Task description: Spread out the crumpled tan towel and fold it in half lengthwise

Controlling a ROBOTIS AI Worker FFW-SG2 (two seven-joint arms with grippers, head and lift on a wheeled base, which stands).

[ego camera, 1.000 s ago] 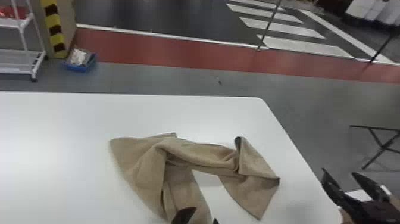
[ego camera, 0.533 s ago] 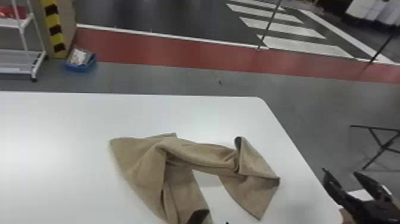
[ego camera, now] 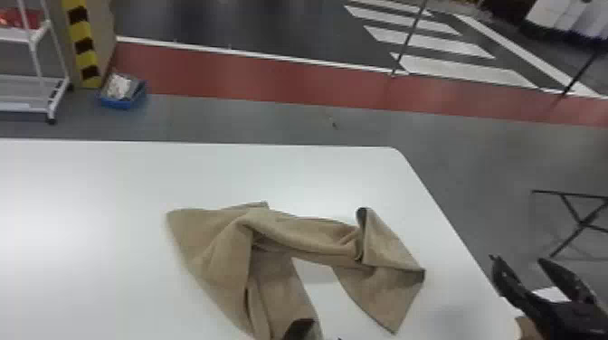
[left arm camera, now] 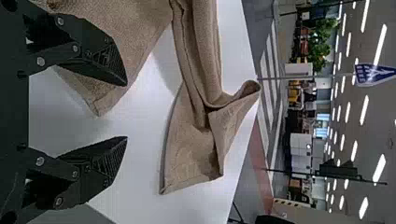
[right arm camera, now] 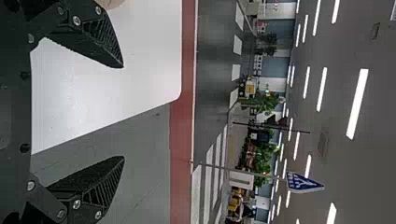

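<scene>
My left gripper (ego camera: 316, 332) is at the bottom edge of the head view, over the near end of the tan towel (ego camera: 307, 235). The towel lies crumpled in an arch, a twisted band joining two flared ends, its right end folded over. In the left wrist view the left gripper (left arm camera: 126, 111) is open, one finger over the towel (left arm camera: 187, 154), nothing between the tips. Off the table's right edge, the right gripper (ego camera: 518, 260) stands open in the head view; in its wrist view the right gripper (right arm camera: 123, 112) has its fingers wide apart and empty.
The white table (ego camera: 113, 181) has its right edge between the towel and the right gripper. Beyond it on the floor are a blue bin (ego camera: 122, 101), a white wheeled rack (ego camera: 49, 97) and a black folding stand (ego camera: 583, 221).
The left gripper has shifted slightly right and down along the bottom edge of the head view. The towel keeps its shape, and the right gripper is almost still.
</scene>
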